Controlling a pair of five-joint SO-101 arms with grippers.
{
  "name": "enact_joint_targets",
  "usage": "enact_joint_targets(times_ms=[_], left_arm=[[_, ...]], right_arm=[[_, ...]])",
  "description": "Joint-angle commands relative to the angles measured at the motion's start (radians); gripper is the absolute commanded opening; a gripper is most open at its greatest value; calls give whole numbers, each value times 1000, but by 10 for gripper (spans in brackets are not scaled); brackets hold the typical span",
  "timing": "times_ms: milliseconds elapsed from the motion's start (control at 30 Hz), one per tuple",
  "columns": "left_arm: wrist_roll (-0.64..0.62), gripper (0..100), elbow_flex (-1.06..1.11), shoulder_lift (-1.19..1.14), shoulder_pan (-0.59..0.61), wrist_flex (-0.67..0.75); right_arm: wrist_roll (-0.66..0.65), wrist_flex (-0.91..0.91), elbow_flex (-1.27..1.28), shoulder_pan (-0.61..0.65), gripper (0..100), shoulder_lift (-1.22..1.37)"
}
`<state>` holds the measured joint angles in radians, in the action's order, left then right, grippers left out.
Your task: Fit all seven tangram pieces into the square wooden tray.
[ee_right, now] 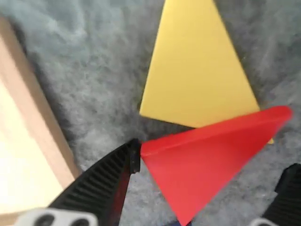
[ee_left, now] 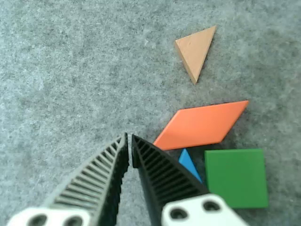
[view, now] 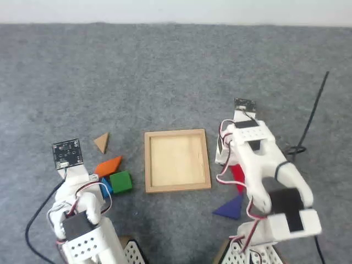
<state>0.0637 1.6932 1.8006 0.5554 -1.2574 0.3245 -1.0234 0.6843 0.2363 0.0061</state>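
- No readable text, number or sign on the tangram pieces [view: 121,181], the wooden tray [view: 177,133] or the table [view: 165,71].
- Marks on an arm's circuit board [view: 67,153]: too small to read.

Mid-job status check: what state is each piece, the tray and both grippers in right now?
wooden tray: empty
tan triangle: loose on mat
orange parallelogram: loose on mat
green square: loose on mat
light blue triangle: on mat, partly hidden
dark blue triangle: loose on mat
red triangle: lapping over yellow triangle
yellow triangle: on mat, outside tray
left gripper: shut, empty
right gripper: open, astride red triangle
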Motion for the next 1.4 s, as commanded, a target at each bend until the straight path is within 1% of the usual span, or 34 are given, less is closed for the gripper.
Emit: enact_joint_targets(times_ms=[0,133,533,667,867,1033,1100,1233,1367], left_arm=[[5,13,-12,17,-8,-5],[5,13,-12,17,-8,-5],[5,13,-12,17,-8,-5],[5,13,-12,17,-8,-5],[5,13,-12,17,-8,-5],[5,13,-12,17,-8,-5],[5,13,-12,17,-8,-5],[5,13,-12,17,-8,-5],[5,13,-12,17,-8,-5]], right_arm=[[3,-125,-132,-36,446,81],[-18,-206,-206,-101,446,170],[-23,-375,-425,-157,446,354],[-23,-371,-427,-180,446,308],[-23,-371,-388,-179,446,119],[25,-300,-288,-194,448,-53],[15,-252,-233,-196,448,-110],[9,-151,-106,-196,448,-182],[11,-4,-3,-194,448,-194]])
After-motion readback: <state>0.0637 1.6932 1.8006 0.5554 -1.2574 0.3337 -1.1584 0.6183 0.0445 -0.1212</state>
